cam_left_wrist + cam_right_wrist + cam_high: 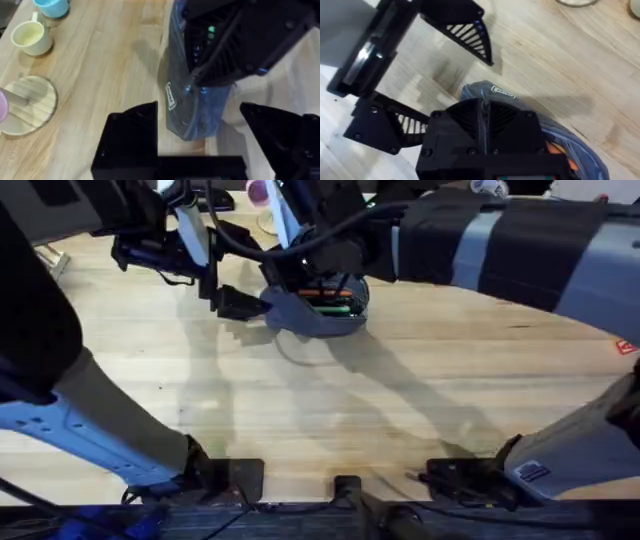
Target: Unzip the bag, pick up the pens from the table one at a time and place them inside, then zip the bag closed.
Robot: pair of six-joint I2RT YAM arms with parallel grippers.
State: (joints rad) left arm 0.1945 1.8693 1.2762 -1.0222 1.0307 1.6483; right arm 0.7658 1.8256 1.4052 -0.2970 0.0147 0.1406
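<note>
The blue-grey bag lies on the table at the far middle, its top gaping. Inside it I see an orange pen with a darker pen beside it. The right gripper reaches in from the right and stands on top of the bag, its fingers pressed together on the zip line. The orange pen peeks out behind them. The left gripper is open, its fingers straddling the bag's left end without touching it.
A yellow cup, a blue cup and a round wooden coaster stand on the table beyond the bag. A pink cup is at the far edge. Bare wood stretches across the near half of the table.
</note>
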